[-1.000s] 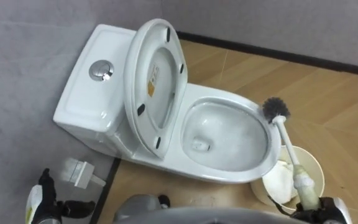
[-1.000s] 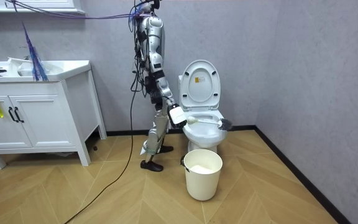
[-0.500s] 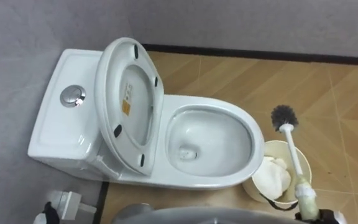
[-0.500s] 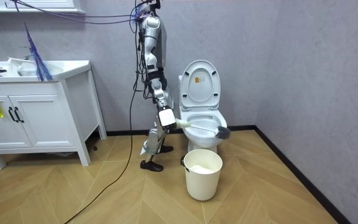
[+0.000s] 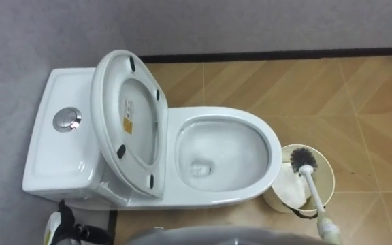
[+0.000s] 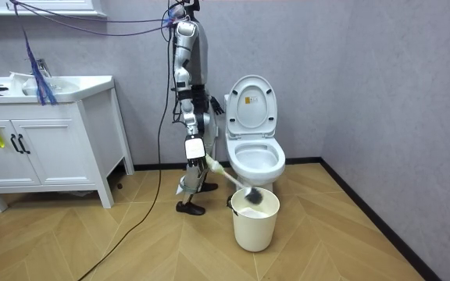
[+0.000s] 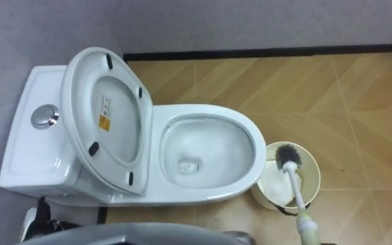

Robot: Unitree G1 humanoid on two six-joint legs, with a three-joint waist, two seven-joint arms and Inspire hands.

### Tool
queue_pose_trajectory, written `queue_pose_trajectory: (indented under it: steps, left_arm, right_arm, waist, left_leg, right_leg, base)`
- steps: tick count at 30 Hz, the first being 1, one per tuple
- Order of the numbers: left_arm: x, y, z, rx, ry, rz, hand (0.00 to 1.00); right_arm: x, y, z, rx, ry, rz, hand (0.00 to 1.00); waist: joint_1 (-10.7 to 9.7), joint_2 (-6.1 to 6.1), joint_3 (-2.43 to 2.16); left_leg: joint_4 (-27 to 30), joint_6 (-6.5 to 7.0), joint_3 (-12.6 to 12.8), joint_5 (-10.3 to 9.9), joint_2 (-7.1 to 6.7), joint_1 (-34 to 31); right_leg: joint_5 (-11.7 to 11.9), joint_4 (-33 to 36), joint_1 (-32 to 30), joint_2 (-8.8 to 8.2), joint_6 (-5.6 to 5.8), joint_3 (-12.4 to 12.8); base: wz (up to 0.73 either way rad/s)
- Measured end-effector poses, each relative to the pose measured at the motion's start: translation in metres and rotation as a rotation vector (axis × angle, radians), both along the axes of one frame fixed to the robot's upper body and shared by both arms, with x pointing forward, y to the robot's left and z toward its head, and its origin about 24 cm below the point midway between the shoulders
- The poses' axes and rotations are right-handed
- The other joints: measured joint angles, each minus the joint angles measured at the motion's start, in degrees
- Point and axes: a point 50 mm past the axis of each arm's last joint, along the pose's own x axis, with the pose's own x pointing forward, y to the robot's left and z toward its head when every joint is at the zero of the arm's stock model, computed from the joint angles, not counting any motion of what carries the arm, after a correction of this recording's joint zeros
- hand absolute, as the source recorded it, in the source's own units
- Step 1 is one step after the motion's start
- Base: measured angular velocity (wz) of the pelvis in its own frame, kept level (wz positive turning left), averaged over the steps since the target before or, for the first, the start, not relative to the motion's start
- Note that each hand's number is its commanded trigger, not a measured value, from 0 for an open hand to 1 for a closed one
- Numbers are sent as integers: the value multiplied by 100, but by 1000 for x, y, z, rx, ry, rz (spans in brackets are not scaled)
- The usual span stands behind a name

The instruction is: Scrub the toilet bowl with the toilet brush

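Right hand (image 6: 195,150) first: you'll find it left of centre in the room view, low at the robot's side, clenched on the handle of the toilet brush (image 5: 314,194) (the fingers are too small to make out, but the brush slants out from that hand and nothing else carries it). Note the change. A second ago the bristle head sat against the front rim of the toilet (image 5: 274,153). Half a second ago it hung clear beyond that rim. Now it sits in the mouth of the bin (image 5: 331,170), at the lower right of the eye views, just beside the bowl. So you are out of the bowl, and I'd judge the scrubbing finished or at least paused. Your left hand (image 5: 63,223) idles at the lower left edge of the eye views.
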Motion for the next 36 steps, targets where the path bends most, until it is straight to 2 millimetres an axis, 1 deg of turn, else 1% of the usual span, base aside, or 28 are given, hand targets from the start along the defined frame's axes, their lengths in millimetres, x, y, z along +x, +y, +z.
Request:
queue_pose_trajectory:
  steps: [5, 14, 22, 25, 31, 32, 36]
  left_arm:
    - [-1, -1, -1, -10, 13, 1, 0]
    - [-2, -3, -3, -50, 33, -8, 0]
    - [-3, -4, -4, -66, 47, -10, 0]
    - [-7, -5, -5, -66, 74, -26, 0]
    - [-15, -5, -7, -88, 107, -22, 0]
    - [-19, -5, -8, -89, 123, -16, 0]
    - [-24, -6, -11, -100, 177, -26, 0]
  right_arm:
    - [1, 1, -1, 4, 6, 16, 0]
    - [-5, 5, -3, 53, 51, 8, 0]
    - [-4, 7, -4, 77, 52, 10, 0]
    - [-4, 11, -7, 124, 70, 9, 0]
    - [-13, 18, -10, 220, 130, -10, 0]
    - [-14, 20, -11, 239, 141, -12, 0]
    - [-18, 24, -12, 292, 167, -19, 0]
  waist:
    - [-2, 13, 4]
    - [0, 51, 14]
    - [-7, 51, 15]
    - [-17, 28, 10]
    - [-22, -18, 5]
    - [-16, -23, 7]
    - [-6, -19, 10]
  left_leg:
    - [-5, -7, 64, -11, 27, 49]
    - [-2, -4, 104, -13, 21, 71]
    - [-7, -4, 105, -13, 17, 81]
    - [-14, -4, 105, -13, 15, 78]
    - [-25, -4, 99, -14, -5, 69]
    - [-26, -4, 88, -14, -6, 70]
    - [-25, -8, 76, -17, -3, 81]
  right_leg:
    - [1, -12, -2, 1, -1, 76]
    - [0, -19, -3, 5, -1, 150]
    - [0, -31, -3, 2, -1, 164]
    - [0, -69, 3, 2, -1, 164]
    - [3, -114, 10, -10, 2, 177]
    - [3, -121, 19, -8, 2, 181]
    - [3, -120, 23, -2, 2, 224]
  base:
    - [-8]
    - [-2]
    - [0]
    - [0]
    - [0]
    - [0]
    - [-1]
